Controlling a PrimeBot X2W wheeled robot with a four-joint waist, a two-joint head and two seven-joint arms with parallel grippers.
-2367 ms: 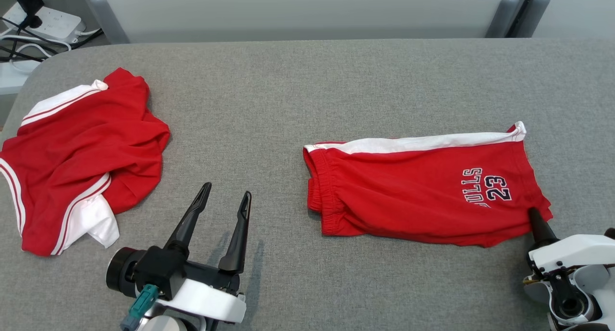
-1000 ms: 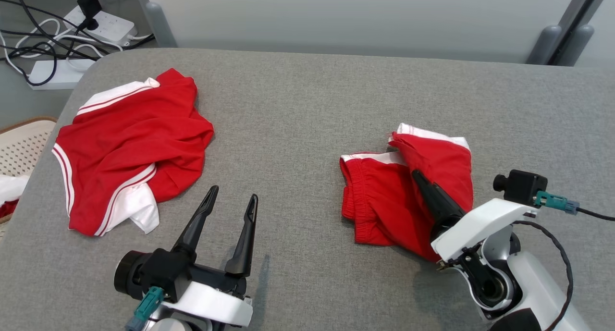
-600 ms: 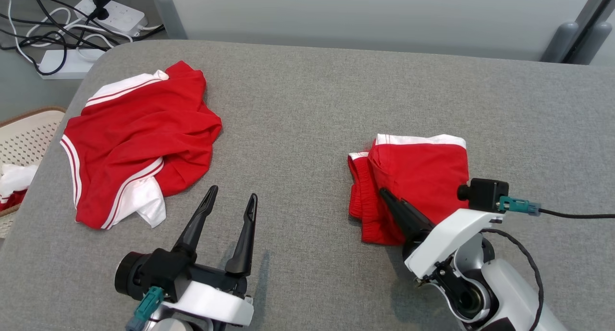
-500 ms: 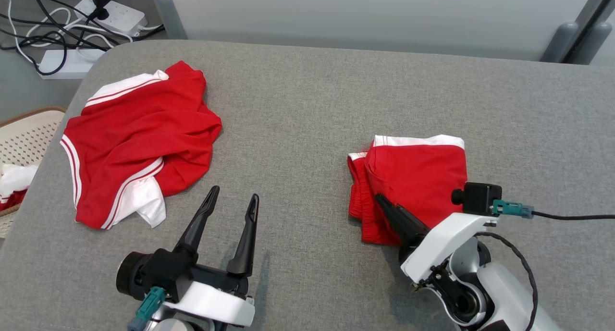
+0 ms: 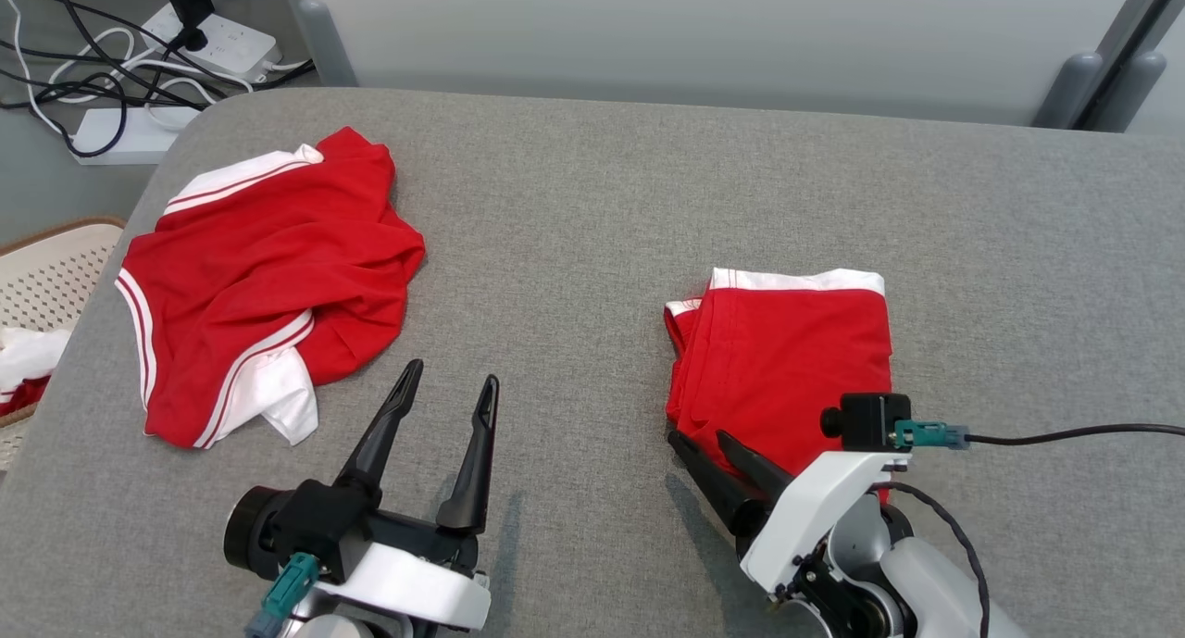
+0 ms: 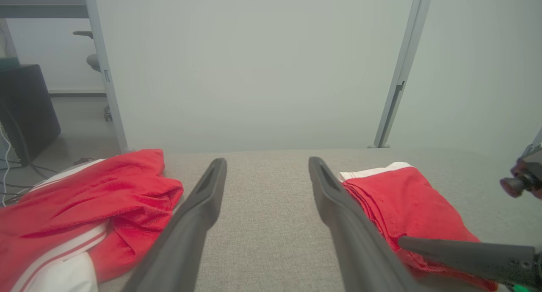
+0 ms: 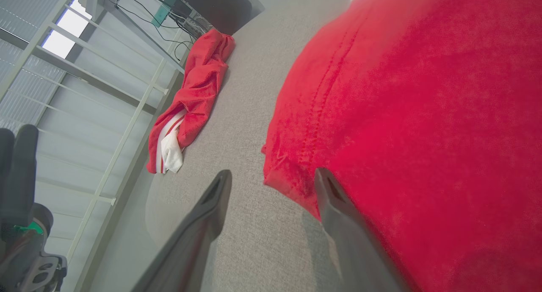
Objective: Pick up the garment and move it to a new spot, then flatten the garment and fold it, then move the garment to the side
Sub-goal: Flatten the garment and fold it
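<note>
1. garment [image 5: 787, 360]: folded red shorts lying flat on the grey counter [image 5: 574, 203], right of centre, with the white band at the far edge and the long axis running away from the robot.
2. right tool [image 5: 696, 436]: fingers apart, holding nothing. its tips sit at the garment's near left corner, one finger over the red hem and the other over bare counter.
3. left tool [image 5: 452, 372]: fingers apart, empty, well apart from the garment, nearer the crumpled red jersey [image 5: 268, 277].
4. judgement: the right arm is the nearer one for the move to the side.
</note>
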